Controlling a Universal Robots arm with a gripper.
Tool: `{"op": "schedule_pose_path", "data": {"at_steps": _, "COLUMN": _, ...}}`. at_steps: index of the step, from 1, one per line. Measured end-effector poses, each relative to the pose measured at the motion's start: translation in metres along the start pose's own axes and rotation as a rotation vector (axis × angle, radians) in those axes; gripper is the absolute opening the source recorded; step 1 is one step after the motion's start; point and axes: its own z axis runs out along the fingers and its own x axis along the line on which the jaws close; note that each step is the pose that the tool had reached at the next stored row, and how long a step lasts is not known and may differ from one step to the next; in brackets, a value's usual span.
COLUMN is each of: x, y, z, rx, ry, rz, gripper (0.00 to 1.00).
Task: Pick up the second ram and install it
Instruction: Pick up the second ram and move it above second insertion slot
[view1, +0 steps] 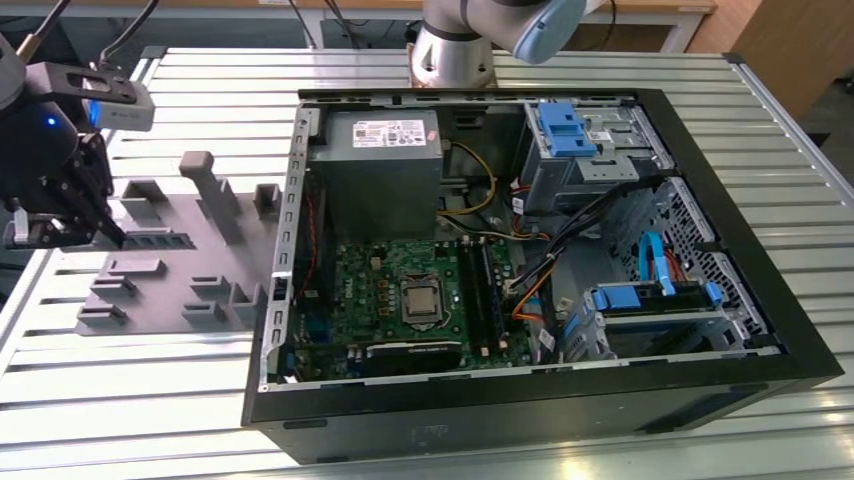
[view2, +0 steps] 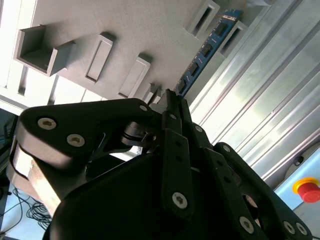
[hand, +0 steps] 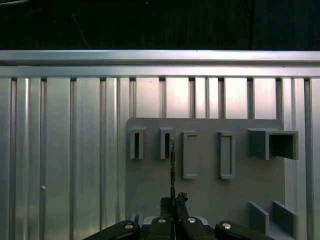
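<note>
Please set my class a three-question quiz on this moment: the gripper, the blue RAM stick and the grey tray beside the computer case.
1. True or false: the gripper is closed on the second ram.
2. The ram's board is: A) blue B) green C) red.
3. Fill in: in the exterior view, the gripper is above the grey holder tray, on the exterior view's ____ of the open computer case.

Key: 1 true; 2 A; 3 left.

Arm (view1: 451, 50): silver-grey joint, pale blue cap (view1: 550, 25) at its 2 o'clock. Gripper (view2: 170, 95): matte black linkages, silver screw heads; black cables (view1: 130, 30).
</note>
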Motion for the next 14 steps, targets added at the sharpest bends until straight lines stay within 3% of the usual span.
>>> {"op": "schedule_pose_path", "data": {"at_steps": 14, "x": -0.0004, "y": 0.0002, "z": -0.0173, "rx": 0.0000, "ry": 0.0000, "rz": 0.000, "gripper": 0.14}}
